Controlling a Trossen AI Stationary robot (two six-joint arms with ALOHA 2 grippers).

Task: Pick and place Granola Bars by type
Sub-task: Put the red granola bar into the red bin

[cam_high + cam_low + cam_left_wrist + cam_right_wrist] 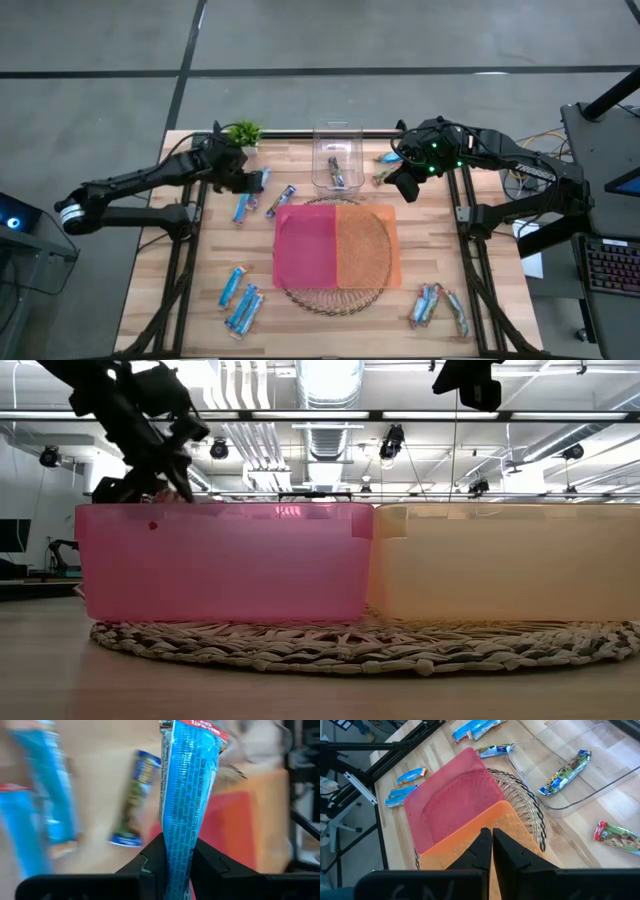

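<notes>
The left gripper [177,865] is clamped on a light blue granola bar [187,795], which stands up lengthwise from between its fingers [147,865]. In the high view this gripper [243,178] sits over the back left part of the wooden surface [480,270], just left of the pink bin [304,245] and near the small green plant [243,132].

Close beside the left gripper three more bars lie on the surface: two blue ones [241,207] and a darker blue-ended one [281,200] that nearly touches the pink bin's corner. Near the front left, three blue bars [241,300] lie in a loose group. At the front right, about three bars [437,305] lie bunched together; the exact count there is hard to tell. One dark-tinted bar [565,772] lies inside the clear tray [615,775] at the back. Between that tray and the right gripper two bars show, a blue one [386,157] and a brown one [381,179].

The pink bin and the orange bin [366,245] stand side by side, touching, on a round woven mat [335,296].

The right gripper [488,842] is fully closed and holds nothing. It hangs above the surface at the back right, beside the clear tray and above the orange bin's far corner.
</notes>
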